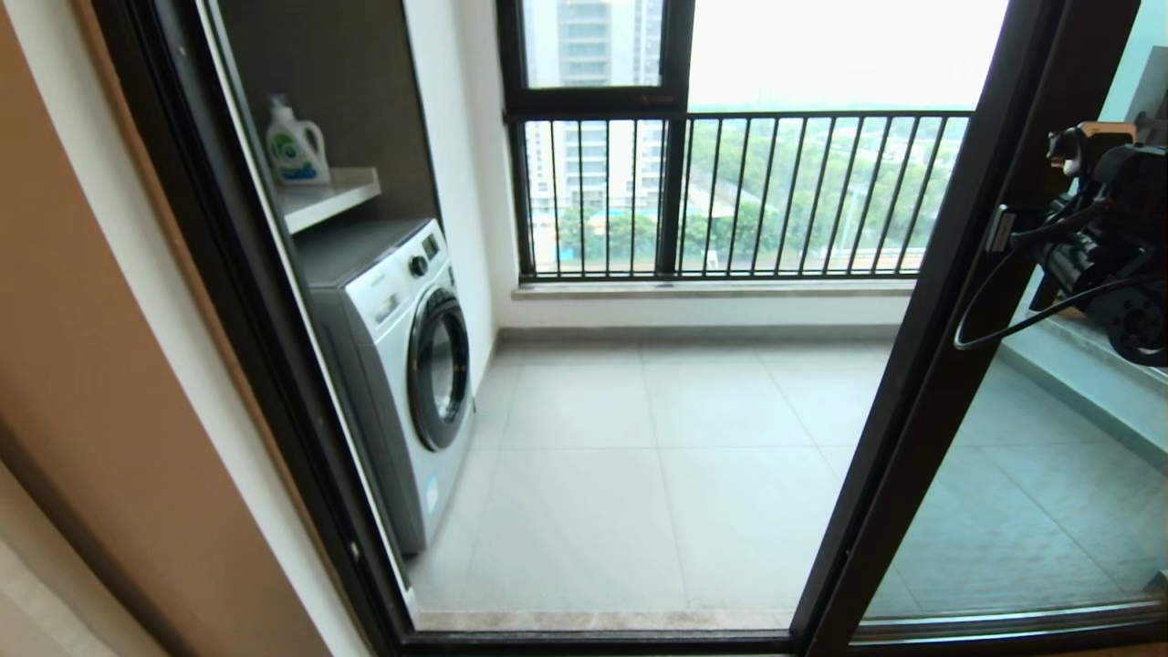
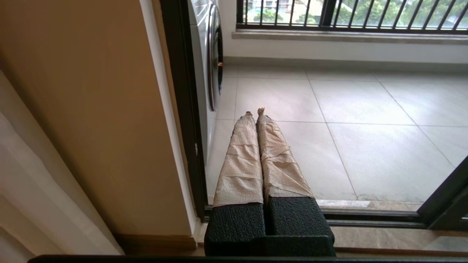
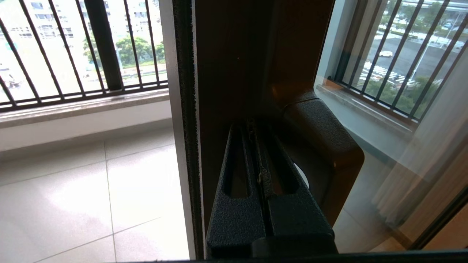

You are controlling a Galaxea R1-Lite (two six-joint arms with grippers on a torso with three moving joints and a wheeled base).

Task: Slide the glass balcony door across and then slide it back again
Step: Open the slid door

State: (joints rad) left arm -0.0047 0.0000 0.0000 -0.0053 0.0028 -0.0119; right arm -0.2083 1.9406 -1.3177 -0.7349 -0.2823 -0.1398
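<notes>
My right gripper (image 3: 256,126) has its two black fingers pressed together with no gap, nose-on to the inner face of the door stile, tucked just beside the dark bar handle (image 3: 321,146); it grips nothing, it only bears against the frame. In the head view the right arm sits at the right edge, level with the stile, cables looping off it. The glass balcony door (image 1: 949,301) stands pushed well over to the right, its dark stile running diagonally down to the bottom track (image 1: 602,639), and the opening to its left is wide, showing the tiled balcony floor (image 1: 657,429), the washing machine (image 1: 401,365) with a detergent bottle (image 1: 295,144) on the shelf above it, and the black railing bars (image 1: 730,196) of the outer window beyond.

My left gripper (image 2: 255,111) hangs low by the left jamb, its paper-wrapped fingers (image 2: 239,160) closed on each other and holding nothing, pointing out over the track; it is idle.

I judge the door is at or near the far end of its outward slide, so the return is what is in hand. The next move calls for me to bear on the handle or the stile edge and push leftward, parallel to the track, steady and level so the fingers do not slip off the narrow frame
</notes>
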